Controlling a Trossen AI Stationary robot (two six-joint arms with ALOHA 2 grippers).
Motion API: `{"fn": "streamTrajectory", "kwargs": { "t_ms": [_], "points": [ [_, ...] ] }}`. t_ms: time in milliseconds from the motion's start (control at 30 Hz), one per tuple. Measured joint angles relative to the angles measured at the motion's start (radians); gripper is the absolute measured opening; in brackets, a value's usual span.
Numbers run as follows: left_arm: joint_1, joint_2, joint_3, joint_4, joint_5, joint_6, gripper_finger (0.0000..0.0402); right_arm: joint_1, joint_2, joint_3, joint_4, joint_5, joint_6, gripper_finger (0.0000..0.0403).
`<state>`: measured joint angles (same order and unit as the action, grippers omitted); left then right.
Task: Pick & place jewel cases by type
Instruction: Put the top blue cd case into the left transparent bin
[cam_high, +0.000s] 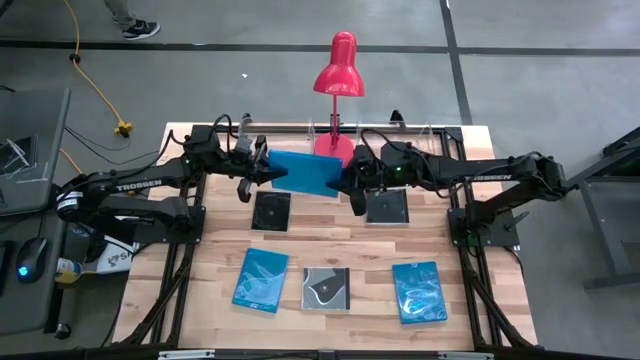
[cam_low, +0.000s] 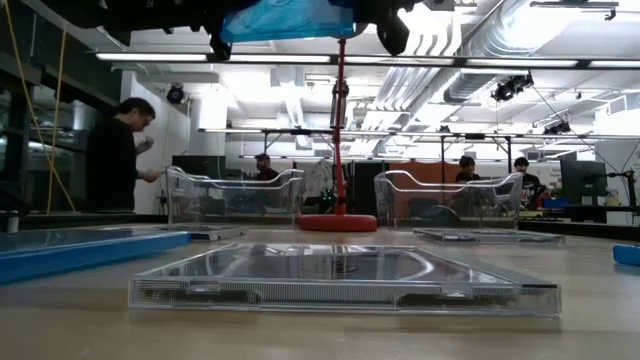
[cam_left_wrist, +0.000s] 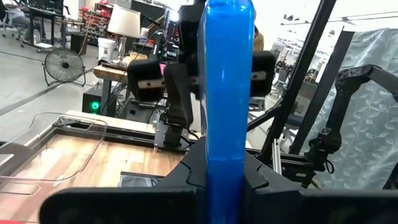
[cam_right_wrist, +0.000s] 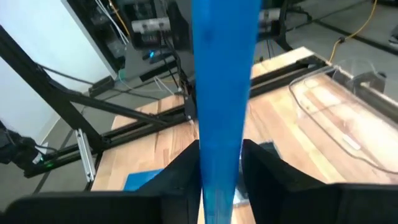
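Note:
A plain blue jewel case (cam_high: 305, 172) hangs in the air above the far middle of the table, between my two grippers. It also shows in the low view (cam_low: 285, 20) and edge-on in both wrist views (cam_left_wrist: 229, 93) (cam_right_wrist: 224, 74). My left gripper (cam_high: 268, 172) is shut on its left edge. My right gripper (cam_high: 347, 180) is at its right edge, open a little, one finger close beside each face (cam_right_wrist: 221, 168). Whether those fingers touch it does not show. Several other jewel cases lie flat on the table below. My left gripper pinches the blue jewel case's left edge (cam_left_wrist: 214, 168) between its two fingers, one on each broad face. The fingers come level from the table's left. The case is lifted clear of the table and stands on edge, roughly upright.
Two dark cases (cam_high: 271, 211) (cam_high: 387, 207) lie under the grippers. Nearer the front lie a patterned blue case (cam_high: 261, 280), a dark swirl case (cam_high: 326, 288) and another blue one (cam_high: 418, 292). A red lamp (cam_high: 338, 75) and two clear trays (cam_low: 235, 195) (cam_low: 450, 198) stand at the back.

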<state>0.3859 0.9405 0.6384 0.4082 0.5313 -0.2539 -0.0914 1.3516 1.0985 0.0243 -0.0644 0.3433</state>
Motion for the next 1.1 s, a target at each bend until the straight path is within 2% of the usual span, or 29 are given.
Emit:
{"fn": "streamTrajectory", "kwargs": {
  "t_ms": [200,533,800,967,1100],
  "points": [
    [0.000,-0.001,0.000,-0.015,-0.023,0.018,0.0013,0.000,-0.111,0.000,-0.007,0.042,-0.004,0.0102],
    [0.000,0.000,0.000,0.013,-0.015,0.138,0.0015,0.000,-0.320,0.000,-0.031,0.202,-0.037,0.0103],
    [0.000,0.000,0.000,0.177,0.014,0.198,0.0015,0.000,-0.365,0.000,-0.163,0.302,-0.032,0.0104],
    [0.000,0.000,0.006,0.377,-0.023,0.193,0.0015,0.000,-0.348,0.000,-0.210,0.306,-0.029,0.0104],
    [0.000,0.000,0.067,0.466,-0.072,0.197,0.0015,0.000,-0.329,0.000,-0.229,0.305,-0.027,0.0104]
  ]
}}
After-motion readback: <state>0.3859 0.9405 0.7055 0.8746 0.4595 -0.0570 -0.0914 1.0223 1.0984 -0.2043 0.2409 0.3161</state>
